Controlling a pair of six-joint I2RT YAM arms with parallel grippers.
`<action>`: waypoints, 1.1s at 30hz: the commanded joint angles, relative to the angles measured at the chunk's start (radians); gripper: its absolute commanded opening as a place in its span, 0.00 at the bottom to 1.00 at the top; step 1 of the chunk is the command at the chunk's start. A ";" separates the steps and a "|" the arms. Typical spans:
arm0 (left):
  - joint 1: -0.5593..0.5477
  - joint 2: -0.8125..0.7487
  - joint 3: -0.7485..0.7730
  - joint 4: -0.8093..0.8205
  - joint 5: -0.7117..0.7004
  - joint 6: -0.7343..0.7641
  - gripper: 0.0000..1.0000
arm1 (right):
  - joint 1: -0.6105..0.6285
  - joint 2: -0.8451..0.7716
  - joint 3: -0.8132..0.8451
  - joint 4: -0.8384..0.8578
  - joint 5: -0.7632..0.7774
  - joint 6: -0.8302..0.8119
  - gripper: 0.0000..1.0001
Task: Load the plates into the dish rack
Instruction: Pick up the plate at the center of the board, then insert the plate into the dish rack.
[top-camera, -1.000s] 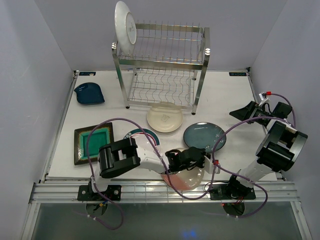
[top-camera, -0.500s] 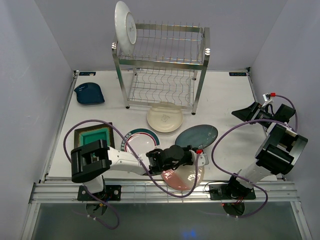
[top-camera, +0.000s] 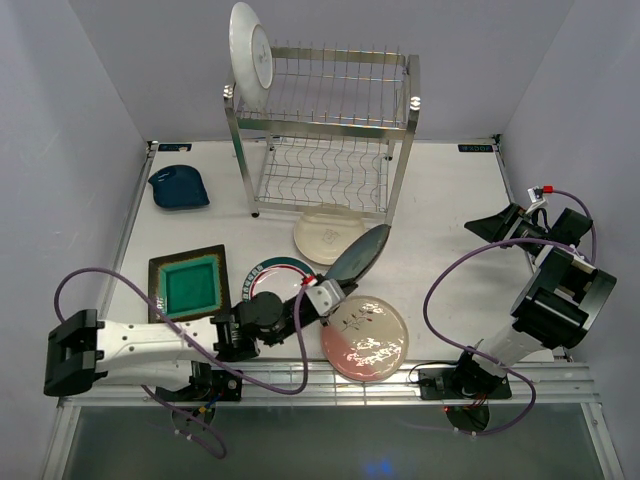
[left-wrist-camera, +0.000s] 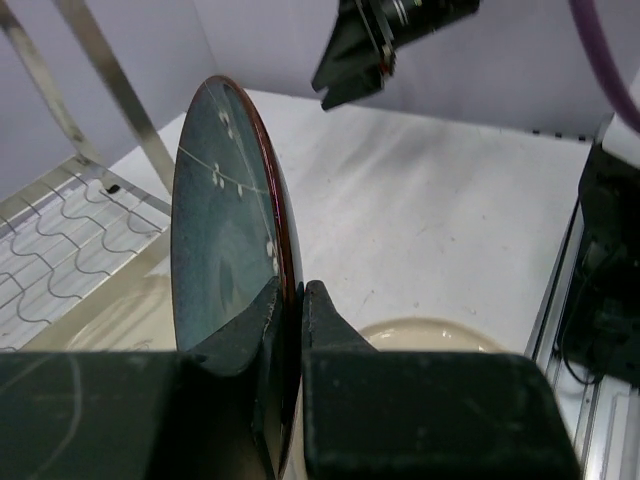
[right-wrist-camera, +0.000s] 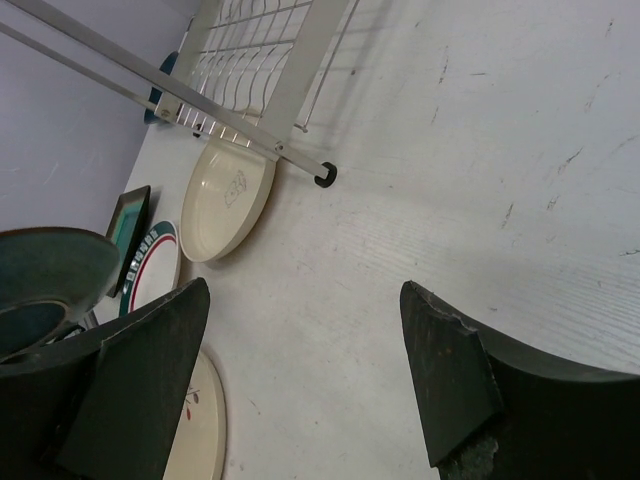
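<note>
Within the left hand (left-wrist-camera: 297, 310) stands a glossy dark teal plate (left-wrist-camera: 225, 220), reddish-rimmed.

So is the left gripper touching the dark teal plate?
Touching. The left wrist view shows the left gripper clamped on the rim of the dark teal plate, with no gap.

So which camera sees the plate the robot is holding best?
The left wrist view: the dark teal plate is close up, on edge, pinched at its rim by the left gripper. The top view shows it small and tilted; the right wrist view catches only part at its left edge.
</note>
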 joint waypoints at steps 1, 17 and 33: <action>0.005 -0.173 0.021 0.129 -0.079 -0.030 0.00 | -0.005 0.010 0.015 0.028 -0.021 0.007 0.82; 0.005 -0.182 0.404 -0.140 -0.151 -0.029 0.00 | -0.005 0.002 0.014 0.019 -0.030 0.002 0.82; 0.069 -0.024 0.840 -0.269 -0.206 0.086 0.00 | -0.004 0.010 0.017 0.019 -0.034 0.001 0.82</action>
